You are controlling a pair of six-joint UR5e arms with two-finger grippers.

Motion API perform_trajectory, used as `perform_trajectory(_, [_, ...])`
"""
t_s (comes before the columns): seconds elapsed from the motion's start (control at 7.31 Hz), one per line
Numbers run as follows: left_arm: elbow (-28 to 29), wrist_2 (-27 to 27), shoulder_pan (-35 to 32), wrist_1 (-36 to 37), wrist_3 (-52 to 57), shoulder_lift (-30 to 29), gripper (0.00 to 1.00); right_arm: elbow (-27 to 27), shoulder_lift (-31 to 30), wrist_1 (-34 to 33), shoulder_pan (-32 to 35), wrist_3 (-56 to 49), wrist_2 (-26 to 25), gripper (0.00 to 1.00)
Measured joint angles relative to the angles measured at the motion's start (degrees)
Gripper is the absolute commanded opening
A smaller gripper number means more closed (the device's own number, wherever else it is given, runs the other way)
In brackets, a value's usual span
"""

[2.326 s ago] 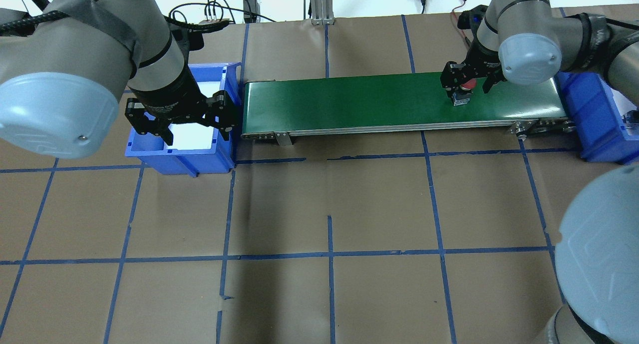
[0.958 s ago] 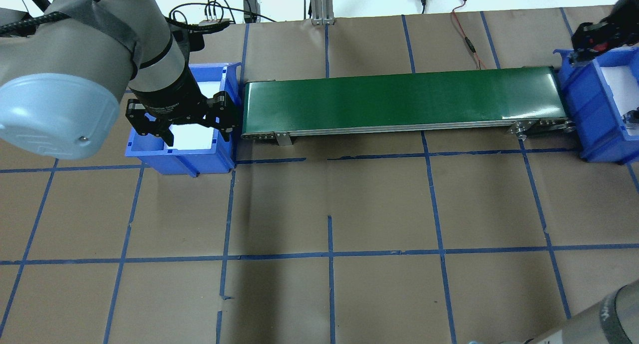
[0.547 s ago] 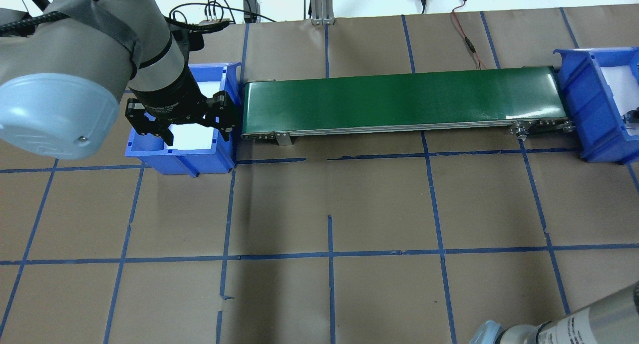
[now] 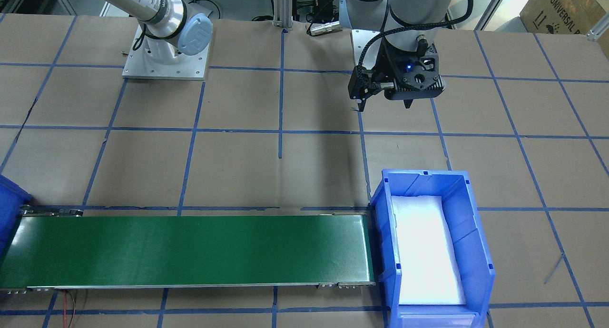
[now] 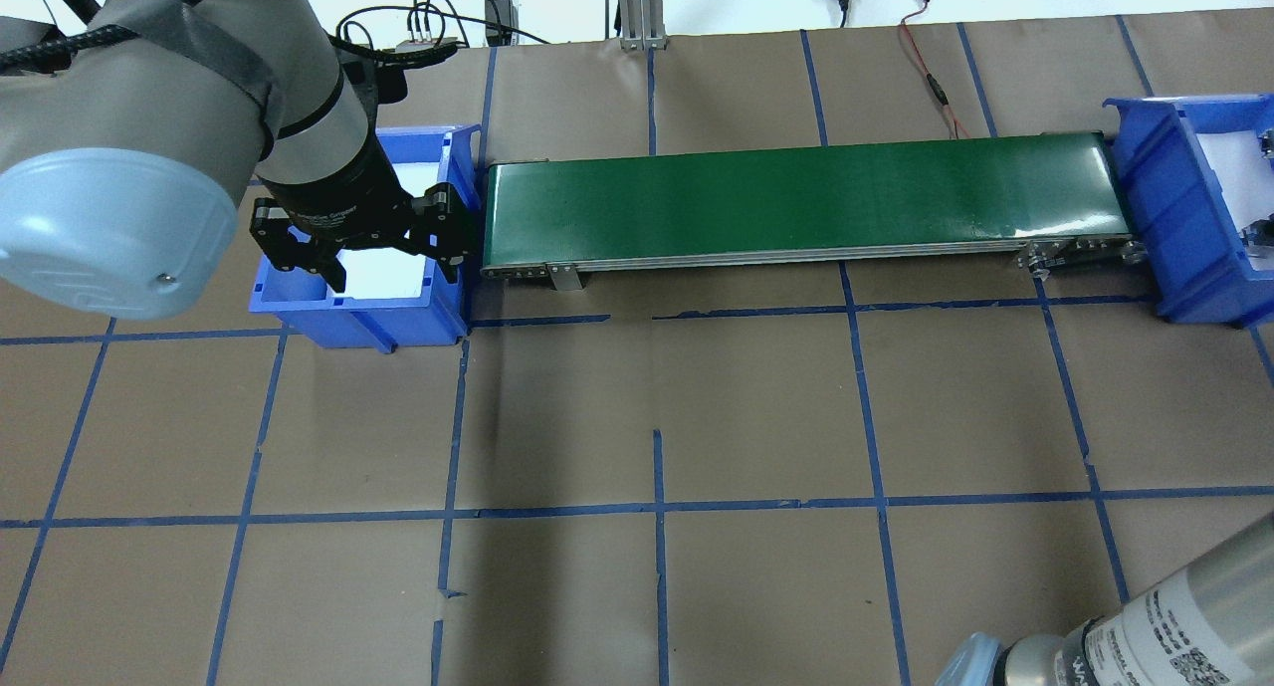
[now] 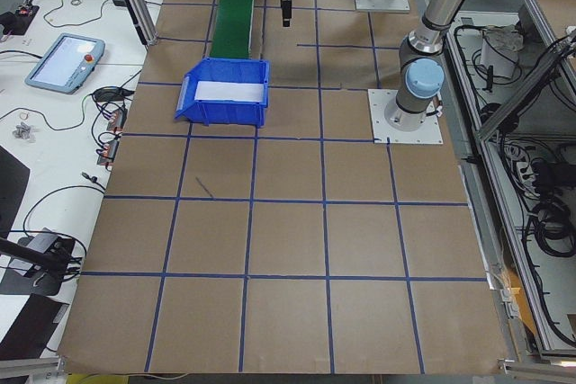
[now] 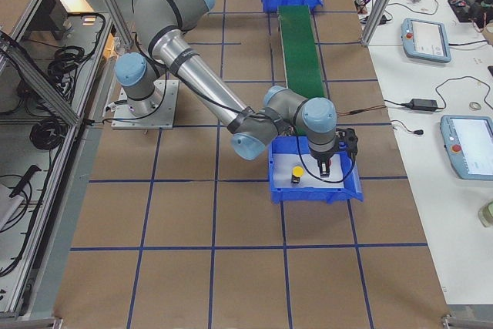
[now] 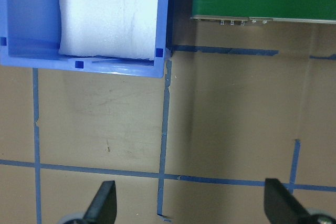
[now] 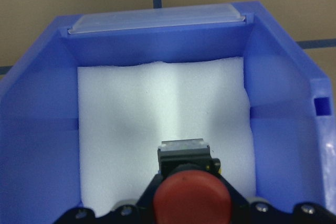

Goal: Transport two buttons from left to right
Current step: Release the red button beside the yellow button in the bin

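We read "UNIVERSAL" on the brown cardboard box point(image 4: 564, 6) at one o'clock in the front-facing view; other lettering is too small.

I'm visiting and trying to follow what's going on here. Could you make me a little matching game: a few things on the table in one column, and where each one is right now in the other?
Things:
1. red button
2. yellow button
3. left gripper
4. conveyor belt

Places:
A. open, hanging near the left-hand blue bin
B. lying between the two bins
C. resting on the foam in the right-hand blue bin
D. held in the right gripper over that foam

Pairs: 1-D, 2-C, 3-A, 4-B
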Motion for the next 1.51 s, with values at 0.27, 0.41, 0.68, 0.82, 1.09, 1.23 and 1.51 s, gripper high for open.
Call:
perform_trajectory(0.27, [0.0,0.0,0.0,0.0,0.0,0.0,1.0,1.2,0.7,0.5,0.0,0.4,-2.5,0.41])
perform_trajectory(0.41, [-0.1,0.0,0.0,0.0,0.0,0.0,1.0,1.4,1.0,0.8,0.0,0.4,-3.8,0.5])
perform_trajectory(0.68, [-0.1,0.0,0.0,0.0,0.0,0.0,1.0,1.4,1.3,0.9,0.0,0.3,-4.4,1.0])
perform_trajectory(0.82, [-0.1,0.0,0.0,0.0,0.0,0.0,1.0,1.4,1.3,0.9,0.1,0.3,-4.2,1.0])
perform_trajectory(1.09, [-0.1,0.0,0.0,0.0,0.0,0.0,1.0,1.2,0.5,0.9,0.3,0.3,-4.0,1.0])
perform_trajectory(1.23, [-0.1,0.0,0.0,0.0,0.0,0.1,1.0,1.2,-1.6,1.7,0.5,0.3,-4.2,1.0])
perform_trajectory(1.51, [-0.1,0.0,0.0,0.0,0.0,0.1,1.0,2.0,-9.4,7.9,1.4,0.6,-4.8,1.0])
